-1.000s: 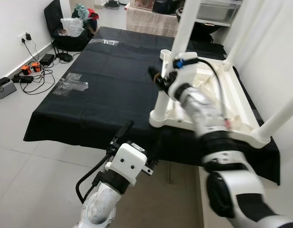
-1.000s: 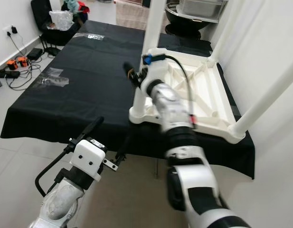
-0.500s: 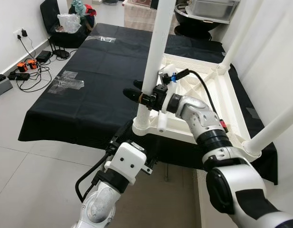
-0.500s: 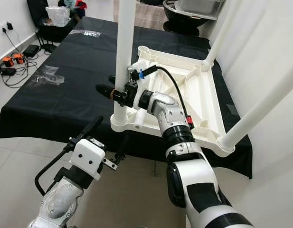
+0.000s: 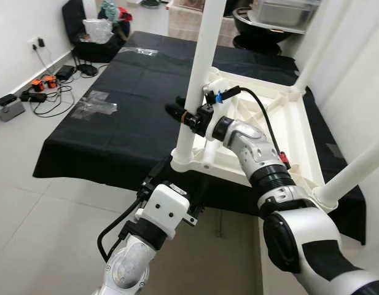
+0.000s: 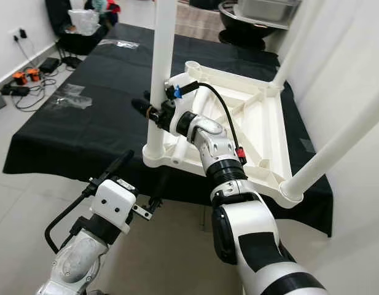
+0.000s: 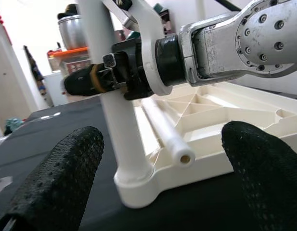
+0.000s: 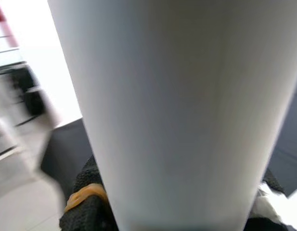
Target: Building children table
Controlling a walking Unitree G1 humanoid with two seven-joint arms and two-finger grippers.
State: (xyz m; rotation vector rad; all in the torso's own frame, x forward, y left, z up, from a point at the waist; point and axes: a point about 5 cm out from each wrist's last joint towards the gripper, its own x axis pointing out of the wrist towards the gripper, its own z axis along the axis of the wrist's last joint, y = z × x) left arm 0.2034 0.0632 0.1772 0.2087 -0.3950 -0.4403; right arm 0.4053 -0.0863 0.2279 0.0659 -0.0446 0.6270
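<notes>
On the near left corner of the upturned white table frame (image 5: 281, 132), your right gripper (image 5: 184, 114) is clamped around the upright table leg (image 5: 200, 67) that stands in that corner socket. Its two black fingers (image 6: 142, 106) reach past the leg on either side and point left, toward the black cloth. From the right wrist camera the leg is a broad, smooth white column pressed close to the lens, with a black fingertip (image 8: 85, 202) and an orange band at its edge.

Your left gripper (image 5: 177, 184) is held near, above the height of the table top, touching nothing. From its wrist camera its two textured black fingers (image 7: 61, 178) are spread wide apart, with the corner socket and the held leg framed in the gap between them.

The table frame lies upside down on a black cloth (image 5: 121, 117) that covers a low platform, toward the cloth's right side. Its underside is white plastic with moulded ribs crossing in triangles. Other white legs rise from the far right corner (image 5: 315, 46) and the near right corner (image 5: 355, 172). A loose white rod (image 7: 165, 132) with a small hole in its end lies inside the frame, just beside the held leg's base.

Cables and chargers (image 5: 42, 92) lie on the floor at far left.
</notes>
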